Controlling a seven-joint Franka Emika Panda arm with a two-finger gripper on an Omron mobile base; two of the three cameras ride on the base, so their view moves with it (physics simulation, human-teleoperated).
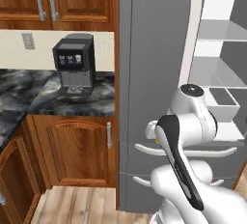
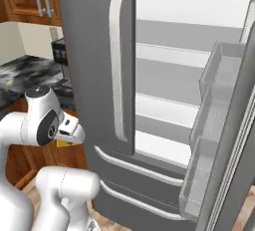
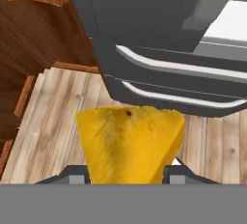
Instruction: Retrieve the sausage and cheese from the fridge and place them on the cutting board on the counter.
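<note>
Jaws of the gripper (image 3: 126,174) are clamped on the cheese (image 3: 130,143), its wedge wedged between the 2 fingertips (image 3: 77,175) so it rides clear of the wood floor (image 3: 58,117). It hangs beside the fridge (image 1: 159,49), outside its shelves, near the 2 drawer handles (image 3: 178,66). Judging by this, the carry to the counter (image 1: 53,92) comes next.

In the hand view the cheese (image 3: 130,143) sits at lower centre between the pincer (image 3: 126,174) tips, the fridge (image 3: 159,39) drawers above it. In the left base view the coffee machine (image 1: 74,66) stands on the worktop (image 1: 29,90), left of the fridge.
</note>
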